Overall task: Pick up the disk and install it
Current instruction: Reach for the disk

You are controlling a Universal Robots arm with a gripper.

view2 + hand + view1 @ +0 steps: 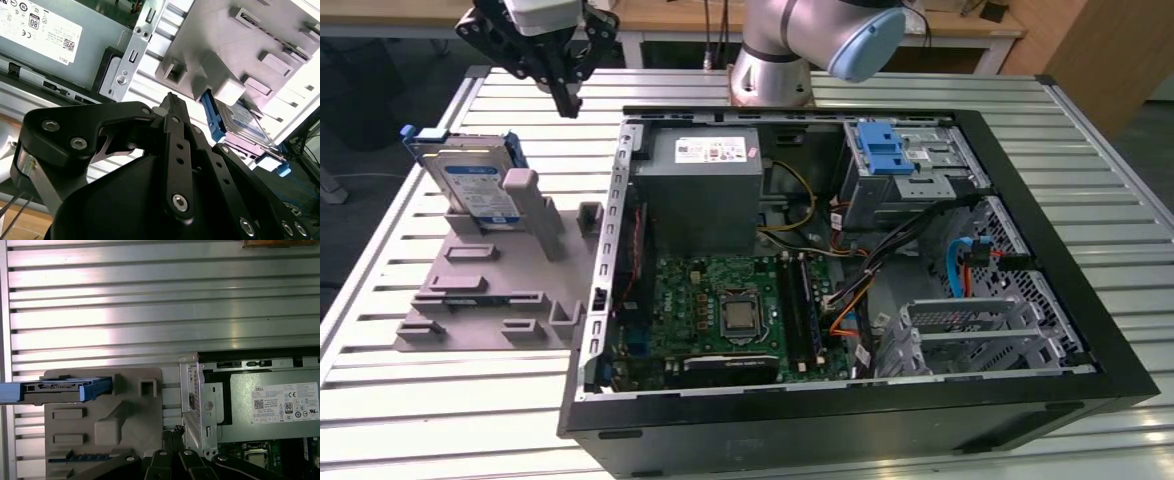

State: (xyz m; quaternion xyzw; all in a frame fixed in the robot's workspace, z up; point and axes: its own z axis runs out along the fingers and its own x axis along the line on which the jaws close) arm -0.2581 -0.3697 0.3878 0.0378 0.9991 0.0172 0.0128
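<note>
A ribbed aluminium table (400, 410) carries everything. On the exterior view's left of the open black computer case (1067, 300), the flat silver disk (470, 180) with its blue carrier frame stands on edge in the grey plastic fixture (487, 290), against an upright post. Nearer the case's rear corner, the black gripper (567, 98) hangs above the table with its fingers pressed together, empty and apart from the disk.
</note>
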